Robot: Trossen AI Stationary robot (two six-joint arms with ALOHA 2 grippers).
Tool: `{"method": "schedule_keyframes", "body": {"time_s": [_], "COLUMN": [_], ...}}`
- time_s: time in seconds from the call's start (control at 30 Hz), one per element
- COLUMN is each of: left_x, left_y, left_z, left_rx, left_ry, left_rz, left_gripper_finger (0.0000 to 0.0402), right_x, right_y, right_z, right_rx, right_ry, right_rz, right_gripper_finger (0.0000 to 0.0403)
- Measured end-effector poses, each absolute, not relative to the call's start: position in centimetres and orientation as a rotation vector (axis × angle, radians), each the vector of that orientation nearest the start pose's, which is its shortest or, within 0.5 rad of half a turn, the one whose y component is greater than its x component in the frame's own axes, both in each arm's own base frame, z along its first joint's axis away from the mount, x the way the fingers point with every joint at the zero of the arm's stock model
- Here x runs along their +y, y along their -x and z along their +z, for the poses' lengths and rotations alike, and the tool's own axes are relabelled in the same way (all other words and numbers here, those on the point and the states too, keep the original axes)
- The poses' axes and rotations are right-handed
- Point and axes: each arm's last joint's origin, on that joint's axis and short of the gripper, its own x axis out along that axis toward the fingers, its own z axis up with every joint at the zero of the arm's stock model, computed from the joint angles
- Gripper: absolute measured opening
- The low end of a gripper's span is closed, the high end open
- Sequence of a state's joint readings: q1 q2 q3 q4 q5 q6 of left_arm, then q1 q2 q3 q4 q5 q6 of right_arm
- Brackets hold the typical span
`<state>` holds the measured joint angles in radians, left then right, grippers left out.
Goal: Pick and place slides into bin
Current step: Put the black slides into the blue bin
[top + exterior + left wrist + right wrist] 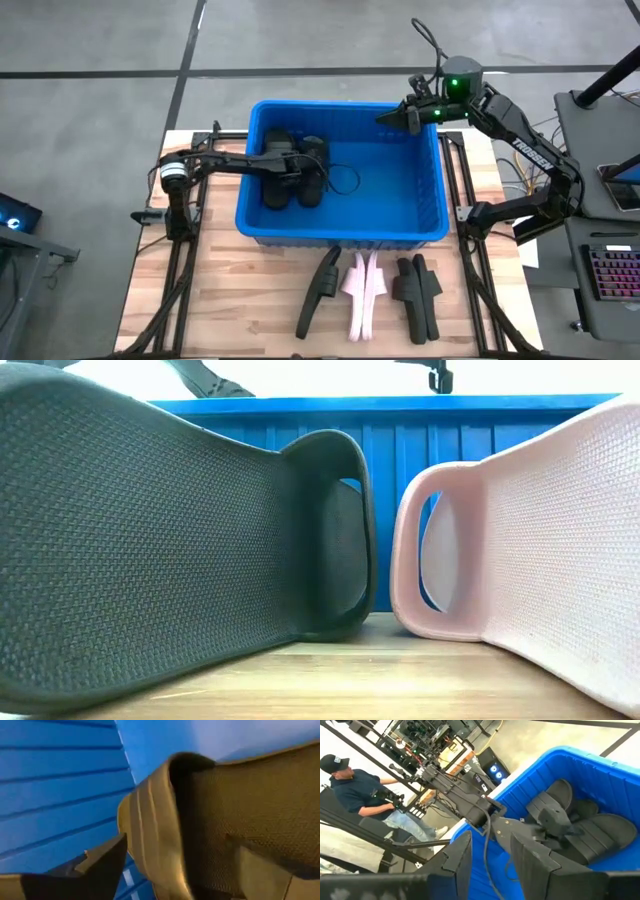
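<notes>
Two black slides (295, 175) lie under the left pincer (300, 172), jaws wide; lift straight out of bin (420, 215).

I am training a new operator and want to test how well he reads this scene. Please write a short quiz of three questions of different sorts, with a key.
1. True or false: the left gripper is inside the bin.
2. How many slides lie on the table in front of the bin: A) two, B) five, C) six?
3. Fill in: the right gripper hovers over the bin's far right ____.

Key:
1. True; it is over the black slides already in the bin.
2. B: one black slide, a pink pair, a black pair.
3. Corner.
</notes>
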<state>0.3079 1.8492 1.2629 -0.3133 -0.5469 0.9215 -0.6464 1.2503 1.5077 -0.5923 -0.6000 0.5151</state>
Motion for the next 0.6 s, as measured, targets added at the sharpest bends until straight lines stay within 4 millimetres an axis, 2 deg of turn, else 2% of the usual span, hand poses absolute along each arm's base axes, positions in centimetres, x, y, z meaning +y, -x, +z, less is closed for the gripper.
{"method": "schedule_keyframes", "body": {"time_s": [0.2, 0.43, 0.6], "left_x": [12.4, 10.3, 9.1], "left_y": [-36.0, -35.4, -34.5], "left_z": [22.9, 27.2, 31.0], "left_rx": [1.131, 0.982, 0.785], "left_ry": [-0.895, -0.889, -0.660], "left_rz": [0.284, 0.290, 0.358], "left_gripper_finger": [0.0320, 0.0321, 0.0317], "right_x": [-13.5, -13.5, -13.5], "right_y": [-20.5, -20.5, -20.6], "right_z": [44.4, 44.4, 44.4], "right_rx": [0.257, 0.258, 0.258], "right_ry": [-0.705, -0.705, -0.706], "right_rz": [-0.115, -0.115, -0.115], "right_gripper_finger": [0.0121, 0.0118, 0.0123]}}
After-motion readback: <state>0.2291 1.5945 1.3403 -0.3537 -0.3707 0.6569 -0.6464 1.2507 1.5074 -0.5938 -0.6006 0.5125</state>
